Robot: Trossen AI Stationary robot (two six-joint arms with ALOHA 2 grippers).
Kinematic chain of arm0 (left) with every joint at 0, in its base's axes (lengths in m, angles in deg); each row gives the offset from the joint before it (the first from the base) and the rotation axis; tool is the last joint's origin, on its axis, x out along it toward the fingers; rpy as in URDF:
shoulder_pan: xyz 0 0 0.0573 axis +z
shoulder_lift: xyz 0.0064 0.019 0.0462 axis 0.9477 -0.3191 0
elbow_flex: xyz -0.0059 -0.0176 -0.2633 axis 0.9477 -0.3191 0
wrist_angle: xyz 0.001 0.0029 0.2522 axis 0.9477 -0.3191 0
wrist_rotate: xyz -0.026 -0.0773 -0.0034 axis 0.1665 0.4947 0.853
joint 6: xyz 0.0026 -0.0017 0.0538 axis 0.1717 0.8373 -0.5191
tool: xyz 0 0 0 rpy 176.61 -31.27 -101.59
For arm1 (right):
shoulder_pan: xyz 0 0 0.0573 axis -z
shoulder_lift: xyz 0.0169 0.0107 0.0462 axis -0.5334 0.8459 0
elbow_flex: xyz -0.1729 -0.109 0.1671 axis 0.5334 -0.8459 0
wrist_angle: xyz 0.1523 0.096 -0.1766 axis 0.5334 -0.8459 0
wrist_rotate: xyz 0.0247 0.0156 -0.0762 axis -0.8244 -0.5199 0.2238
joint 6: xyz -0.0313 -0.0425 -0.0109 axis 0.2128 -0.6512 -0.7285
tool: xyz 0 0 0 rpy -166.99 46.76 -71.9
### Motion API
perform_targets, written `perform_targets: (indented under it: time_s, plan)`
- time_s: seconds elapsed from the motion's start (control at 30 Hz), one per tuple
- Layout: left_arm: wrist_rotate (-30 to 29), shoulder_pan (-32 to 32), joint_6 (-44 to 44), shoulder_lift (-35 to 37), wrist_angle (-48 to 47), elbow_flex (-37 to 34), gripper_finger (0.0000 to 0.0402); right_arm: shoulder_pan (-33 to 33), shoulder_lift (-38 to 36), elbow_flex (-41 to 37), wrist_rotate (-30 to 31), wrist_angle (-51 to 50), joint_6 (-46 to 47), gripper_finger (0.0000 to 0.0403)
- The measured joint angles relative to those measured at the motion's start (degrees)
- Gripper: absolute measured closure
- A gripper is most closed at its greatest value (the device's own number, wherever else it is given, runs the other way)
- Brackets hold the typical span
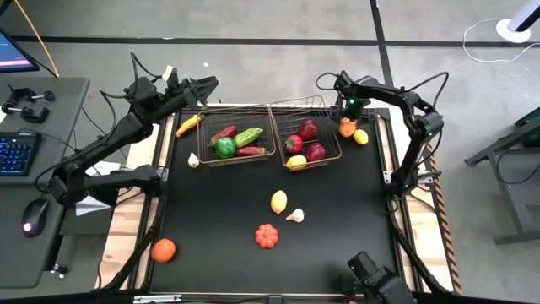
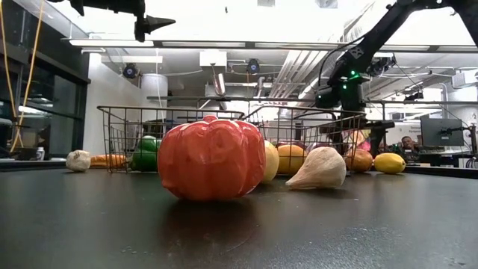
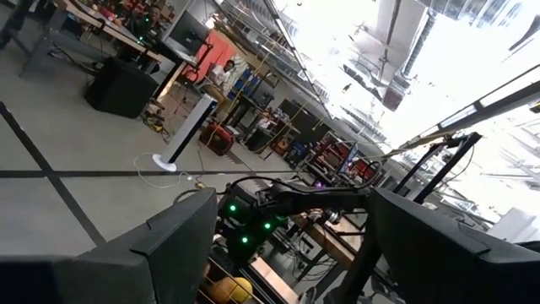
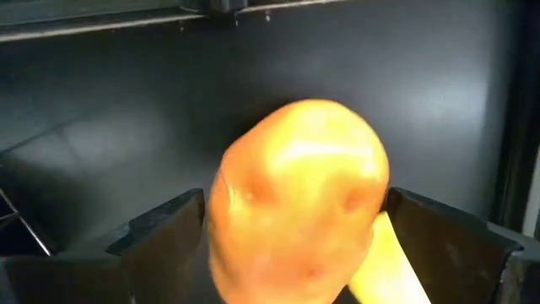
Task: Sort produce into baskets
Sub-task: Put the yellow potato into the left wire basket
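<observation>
Nearest the front edge sits an orange [image 1: 164, 249] at the left corner, then the ribbed tomato [image 1: 267, 236], a garlic bulb [image 1: 294, 215] and a lemon [image 1: 278, 202] on the open mat. Farther back, the left basket [image 1: 240, 158] holds green and red vegetables, the right basket [image 1: 332, 156] red pieces. Beyond it the right gripper [image 4: 291, 224] is down over an orange fruit [image 1: 347, 128], fingers spread either side. The left gripper [image 3: 291, 245] hovers high behind the left basket, fingers apart, holding nothing.

Overhead looks straight down; low camera level, near tomato [image 2: 211, 157], both showing baskets [image 1: 240, 135]
</observation>
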Motion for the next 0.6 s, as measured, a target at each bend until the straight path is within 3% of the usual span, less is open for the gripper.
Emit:
perform_targets:
  time_s: [0.3,0.6]
  plan:
    - [0.0,0.0,-2.49,0.0,0.02,0.0,0.0103,-3.09,-0.02,0.0,6.71,1.27,5.53,0.0038]
    - [0.0,0.0,-2.62,0.0,0.02,0.0,0.0103,-2.44,-0.02,0.0,6.98,0.61,6.67,0.0038]
